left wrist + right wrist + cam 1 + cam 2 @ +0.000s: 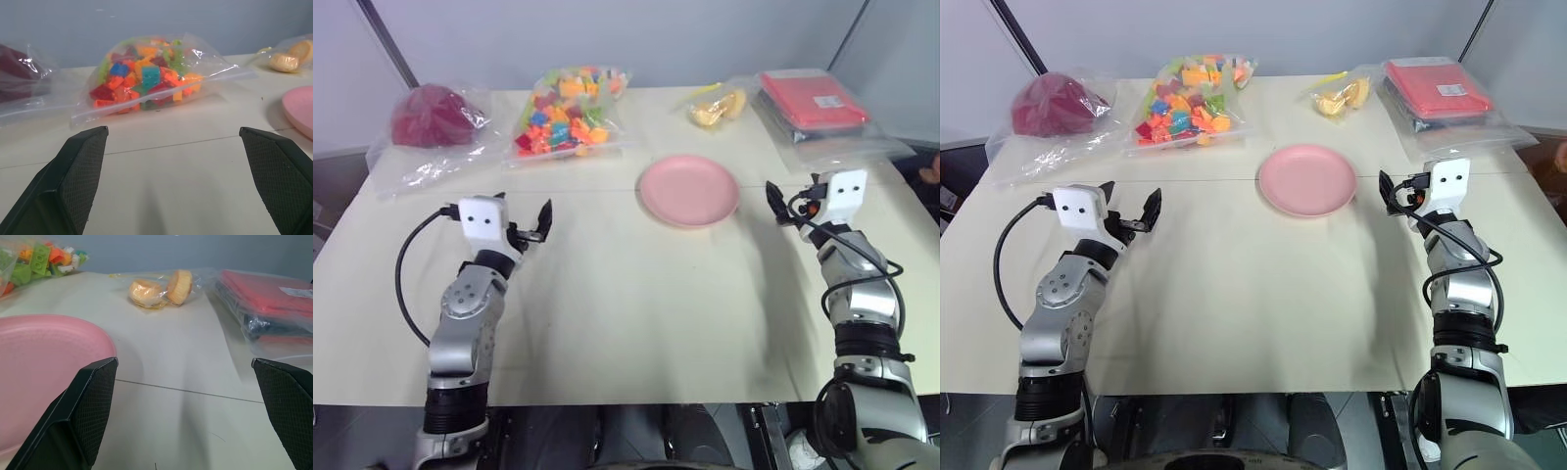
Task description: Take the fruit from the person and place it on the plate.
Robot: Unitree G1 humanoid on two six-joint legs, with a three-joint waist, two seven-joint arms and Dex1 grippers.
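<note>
A: Left eye view: pink plate (689, 190) bare, on the table (607, 304) right of centre, toward the far side. No fruit visible. At the right edge, a small patch that may be the person (931, 168); too little shows to tell.

B: Grippers?

A: Left gripper (530, 227) held over the middle left of the table, fingers spread wide, nothing between them. Right gripper (783, 208) just right of the plate, also spread, also holding nothing.

B: Along the far edge?

A: Dark red bundle in clear plastic (435, 116) at far left, bag of coloured blocks (566, 110) beside it, yellow pieces in a bag (717, 106), red flat packet (813, 100) at far right.
</note>
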